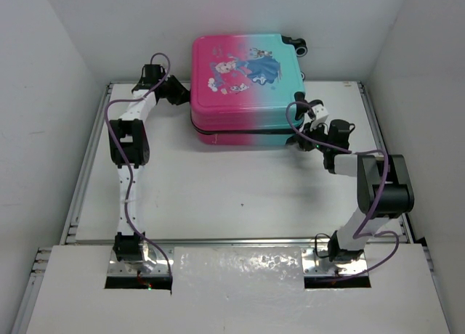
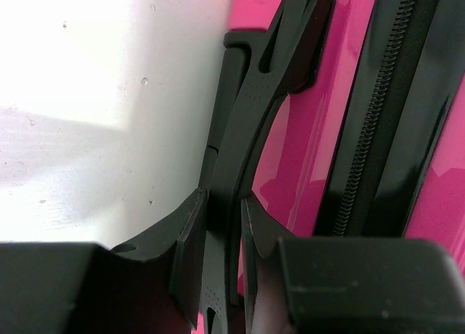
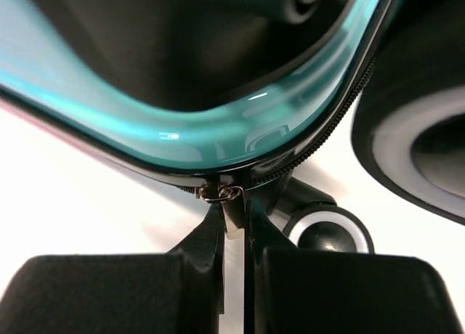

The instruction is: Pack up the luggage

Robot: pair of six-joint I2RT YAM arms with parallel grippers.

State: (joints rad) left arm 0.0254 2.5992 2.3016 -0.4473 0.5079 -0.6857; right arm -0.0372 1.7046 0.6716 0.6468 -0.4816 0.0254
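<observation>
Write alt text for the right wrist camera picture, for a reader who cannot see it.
Close up, the right gripper pinches a small metal zipper pull at the rounded teal corner of the suitcase. A black wheel with a pale ring fills the right edge.

**White booth, pale worktop, soft even light**

The worktop point(image 1: 232, 203) is a flat, matt white sheet. Silver metal rails point(image 1: 82, 181) run along its left, right and near sides. Plain white panels close it in: a back wall point(image 1: 131, 22), a left wall point(image 1: 36, 131) and a right wall point(image 1: 436, 94), meeting in straight corners.

Across the near edge lies a white board point(image 1: 240, 308) with two rectangular notches cut into its far side. A shiny metal plate point(image 1: 156, 265) shows in the left notch. Between the notches a glossy patch point(image 1: 240, 265) catches the light.

The lighting is diffuse, with faint, soft-edged shadows. In the left wrist view the worktop glares almost pure white at the top and turns greyer lower down.
</observation>
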